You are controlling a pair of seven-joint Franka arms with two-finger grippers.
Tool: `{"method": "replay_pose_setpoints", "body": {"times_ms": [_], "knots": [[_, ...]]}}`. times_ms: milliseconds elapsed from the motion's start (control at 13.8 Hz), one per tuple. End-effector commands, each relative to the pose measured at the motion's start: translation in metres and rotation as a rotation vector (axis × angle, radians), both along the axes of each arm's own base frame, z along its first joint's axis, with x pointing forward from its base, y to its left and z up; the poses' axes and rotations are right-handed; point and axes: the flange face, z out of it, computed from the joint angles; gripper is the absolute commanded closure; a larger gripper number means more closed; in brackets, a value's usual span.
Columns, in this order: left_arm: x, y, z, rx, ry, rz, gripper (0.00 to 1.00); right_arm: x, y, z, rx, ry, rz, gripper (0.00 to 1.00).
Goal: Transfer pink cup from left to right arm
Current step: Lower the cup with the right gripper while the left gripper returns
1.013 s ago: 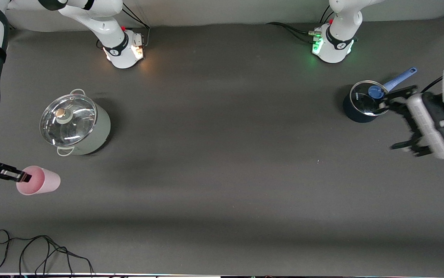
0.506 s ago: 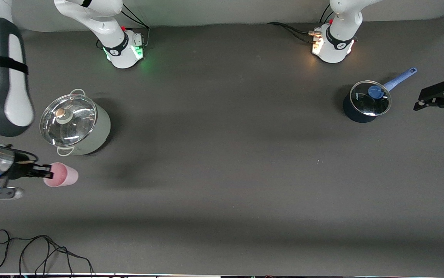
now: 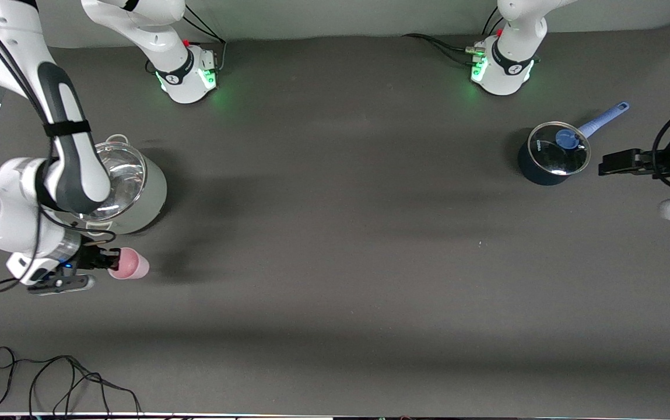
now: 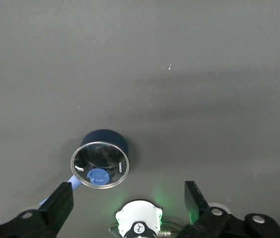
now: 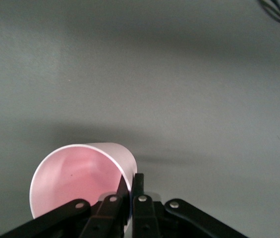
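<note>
A: Reading the front view from the right arm's end of the table, what do we meet first?

B: We see the right arm (image 3: 66, 151) reaching over the large steel pot (image 3: 130, 195) and covering part of its glass lid (image 3: 116, 186). What the pot holds cannot be told. A loose black cable (image 3: 60, 379) lies on the table (image 3: 335, 262), nearer to the front camera.

A: And the pink cup (image 3: 129, 263)?

B: It is at the right arm's end of the table, nearer to the front camera than the steel pot and close beside it. The right gripper (image 3: 101, 259) has it by the rim. In the right wrist view we see the fingers (image 5: 139, 191) closed on the cup's wall (image 5: 125, 158), one inside the mouth and one outside. The cup (image 5: 78, 181) shows a bare pink interior, with nothing in it. We cannot tell whether its base touches the table.

A: Does anything stand in its way?

B: Only the steel pot is close; the middle of the table carries nothing we can name.

A: And at the left arm's end?

B: We find a small dark blue saucepan (image 3: 544, 160) with a blue handle (image 3: 603, 119). Its glass lid (image 3: 559, 156) with a blue knob (image 3: 568, 139) is on, and the contents are hidden. The left gripper (image 3: 617, 162) hangs just beside the saucepan. In the left wrist view its fingers (image 4: 60, 201) stand wide apart and hold nothing; the saucepan (image 4: 102, 161) shows between them, well below.
</note>
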Motion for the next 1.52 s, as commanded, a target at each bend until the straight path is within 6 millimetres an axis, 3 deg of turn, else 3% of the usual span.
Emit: {"method": "replay_pose_setpoints", "body": {"times_ms": [0,217,796,1013,1302,1447], "knots": [[-0.007,-0.004,-0.002,0.030,0.037,0.019,0.00,0.009,-0.003,-0.027,-0.016,-0.027,0.057,1.00],[-0.008,0.002,-0.004,0.028,0.048,0.022,0.00,0.018,-0.001,-0.047,-0.021,-0.037,0.062,1.00],[-0.010,-0.018,0.000,0.099,0.019,-0.001,0.00,0.034,-0.005,-0.039,0.007,-0.069,0.020,1.00],[-0.026,-0.012,-0.004,0.083,-0.067,-0.027,0.00,0.034,-0.005,-0.052,0.024,-0.062,0.003,1.00],[-0.052,-0.011,-0.016,0.076,-0.184,-0.038,0.00,0.037,-0.007,-0.054,0.068,-0.070,-0.046,1.00],[-0.054,-0.012,-0.018,0.072,-0.253,-0.041,0.00,0.037,-0.007,-0.054,0.070,-0.068,-0.047,1.00]]}}
